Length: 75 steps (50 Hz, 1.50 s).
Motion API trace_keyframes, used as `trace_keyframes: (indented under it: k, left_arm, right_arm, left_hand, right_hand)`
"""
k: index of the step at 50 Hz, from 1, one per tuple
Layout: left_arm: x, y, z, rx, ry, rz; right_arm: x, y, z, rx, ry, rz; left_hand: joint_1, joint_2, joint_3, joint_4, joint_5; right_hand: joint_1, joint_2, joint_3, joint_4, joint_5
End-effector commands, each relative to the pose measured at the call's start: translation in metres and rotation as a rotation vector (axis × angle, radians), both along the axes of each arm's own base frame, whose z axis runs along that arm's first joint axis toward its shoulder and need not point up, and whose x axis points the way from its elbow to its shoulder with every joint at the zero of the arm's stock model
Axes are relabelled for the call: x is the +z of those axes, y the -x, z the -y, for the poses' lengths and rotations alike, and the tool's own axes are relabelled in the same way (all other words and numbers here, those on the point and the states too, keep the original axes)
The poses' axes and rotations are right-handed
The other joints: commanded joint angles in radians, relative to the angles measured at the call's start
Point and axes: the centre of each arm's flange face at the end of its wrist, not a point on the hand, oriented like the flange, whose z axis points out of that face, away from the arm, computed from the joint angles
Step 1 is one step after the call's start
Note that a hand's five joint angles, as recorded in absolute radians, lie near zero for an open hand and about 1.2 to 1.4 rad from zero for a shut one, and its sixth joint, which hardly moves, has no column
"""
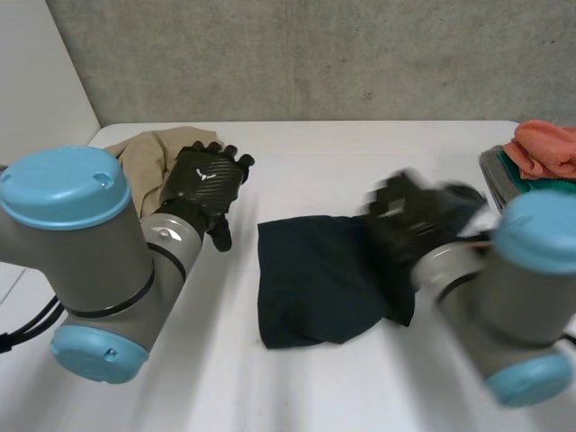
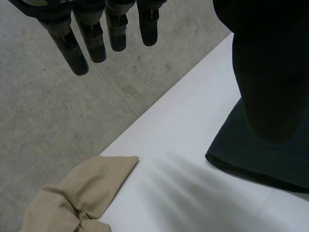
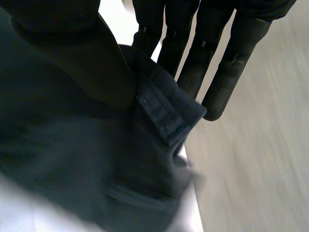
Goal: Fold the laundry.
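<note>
Dark garment [image 1: 315,279]: lies rumpled in the middle of the surface [image 1: 360,153], between my arms.
Right robot hand [image 1: 409,220]: pinches the garment's thick hemmed edge [image 3: 169,111] between thumb and straight fingers.
Left robot hand [image 1: 202,180]: fingers straight, holding nothing, near the tan cloth [image 1: 144,157].
Handling: I judge it soft, light and limp. It is best held at two corners along the hem.

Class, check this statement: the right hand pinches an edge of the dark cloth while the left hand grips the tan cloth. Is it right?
Not quite. The left hand is open and holds nothing, the tan cloth lying apart from it, as the left wrist view shows. The right hand does pinch the dark cloth at its edge.
</note>
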Motion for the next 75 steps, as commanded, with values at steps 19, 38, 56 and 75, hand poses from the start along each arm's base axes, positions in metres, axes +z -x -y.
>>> trace_keyframes:
  k: [19, 38, 56, 75]
  left_arm:
    - [0.029, 0.003, 0.004, 0.011, 0.047, -0.137]
    - [-0.044, 0.061, -0.027, -0.027, -0.218, -0.093]
    - [-0.09, 0.041, -0.003, 0.088, -0.336, 0.041]
    - [0.032, 0.053, 0.0, -0.121, -0.157, -0.178]
  right_arm:
    - [0.048, -0.019, -0.027, 0.203, -0.468, 0.732]
    - [0.006, -0.001, 0.046, -0.063, -0.744, 0.577]
    - [-0.051, -0.003, 0.058, -0.071, -0.728, 0.319]
    - [0.031, 0.017, 0.039, -0.136, -0.431, 0.415]
  left_hand:
    - [-0.01, -0.028, -0.036, -0.027, -0.046]
    - [-0.006, -0.024, -0.032, -0.024, -0.043]
    - [0.041, 0.023, 0.015, 0.023, 0.004]
    - [0.029, 0.011, 0.003, 0.012, -0.007]
  right_hand:
    - [-0.921, -0.987, -1.019, -1.022, -0.995]
    - [-0.921, -0.987, -1.019, -1.022, -0.995]
    - [-0.921, -0.987, -1.019, -1.022, -0.995]
    - [-0.921, -0.987, -1.019, -1.022, -0.995]
